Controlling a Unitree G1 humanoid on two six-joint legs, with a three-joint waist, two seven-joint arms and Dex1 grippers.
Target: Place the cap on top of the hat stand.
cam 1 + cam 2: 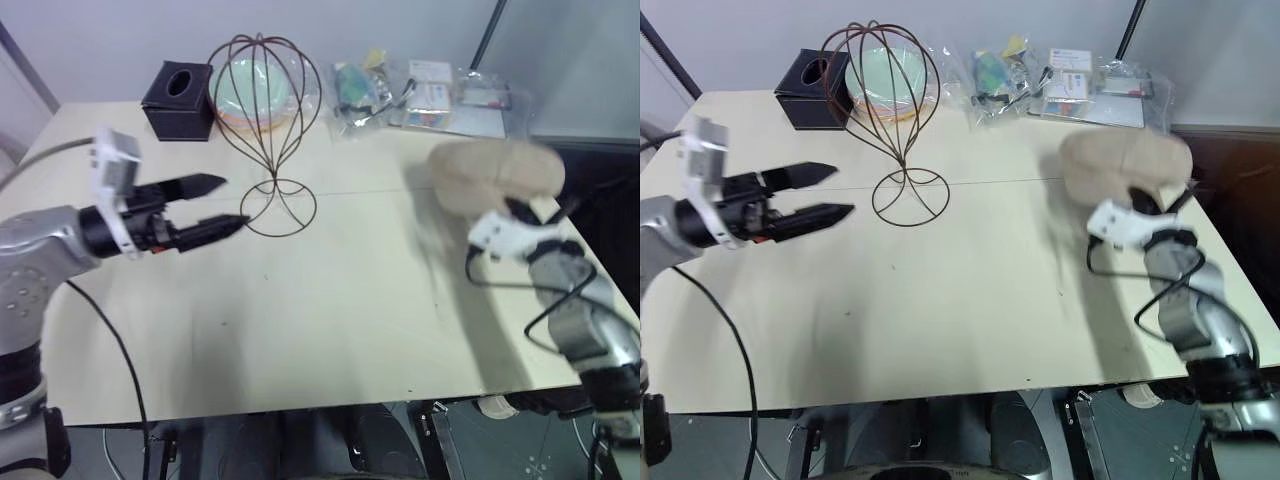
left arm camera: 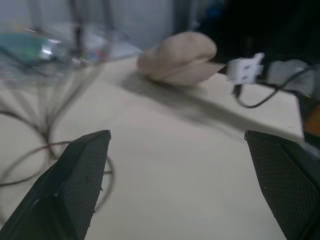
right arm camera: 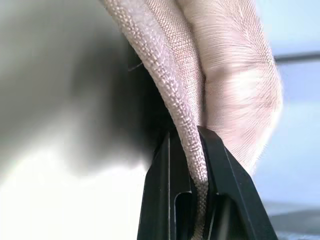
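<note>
So the cap [image 1: 495, 172] is off the table, near its right edge, pinched by the edge in the right gripper [image 3: 192, 165] (jaws clamped tight). Carry step; next it needs swinging over the hat stand [image 1: 268, 120] at the back, a little left of the middle. Left gripper [image 1: 222, 203] gapes wide, empty.

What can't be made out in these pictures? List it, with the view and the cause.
- Cap: blurred in both eye views, so its brim and button can't be told apart.
- Right gripper: in the eye views the cap covers its jaws; the right wrist view shows them shut on the cap's edge.
- Packets at the far edge: contents too small, under glossy wrap.
- Hat stand: smeared and cut off in the left wrist view.
</note>
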